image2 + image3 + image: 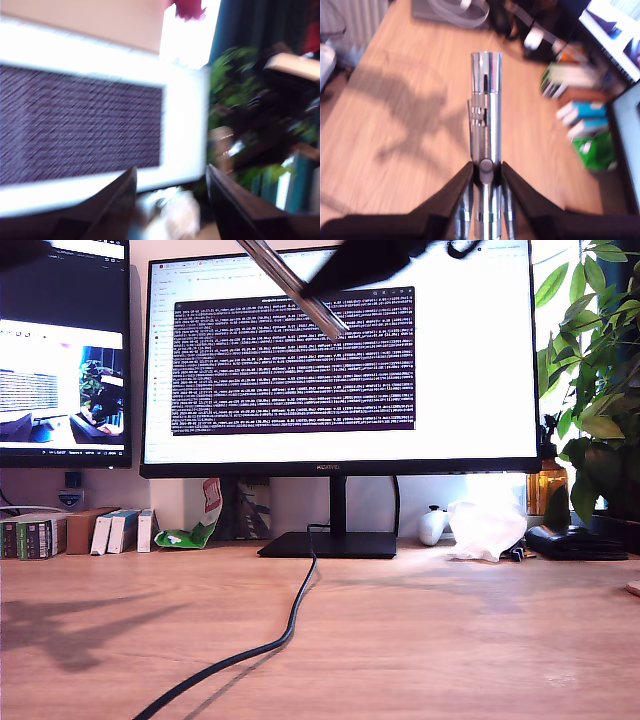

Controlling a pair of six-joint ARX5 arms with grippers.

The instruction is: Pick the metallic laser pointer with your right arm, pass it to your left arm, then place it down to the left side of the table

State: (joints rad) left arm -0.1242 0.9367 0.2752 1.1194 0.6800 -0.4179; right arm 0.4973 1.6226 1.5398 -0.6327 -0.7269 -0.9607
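Second wrist view: my second gripper (pixel 486 172) had its two dark fingers (pixel 455 192) clamped on the metallic laser pointer (pixel 486 135), gripping the lower part of the barrel. The pointer's flat round end and pocket clip projected beyond the fingertips, high above the table (pixel 410 115), with nothing touching it but the fingers.

Exterior view: the same pointer (pixel 292 284) showed as a slanted silver rod in front of the upper part of the large monitor (pixel 340 360), held by a dark arm (pixel 375 265) that entered from above the monitor. The pointer's free end hung over the monitor's dark terminal window.

First wrist view: my first gripper (pixel 170 200) had its two dark fingers (pixel 117 205) spread apart with nothing between them. It faced the large monitor (pixel 100 115), blurred, with the potted plant (pixel 245 110) beside the monitor.

Other items, exterior view:
- Black cable (pixel 270 640), running across the table (pixel 450 640) from the monitor's base.
- Second monitor (pixel 65 350), beside the large one.
- Row of small boxes (pixel 75 532), below the second monitor.
- White crumpled bag (pixel 487 528), just beside the monitor's base.
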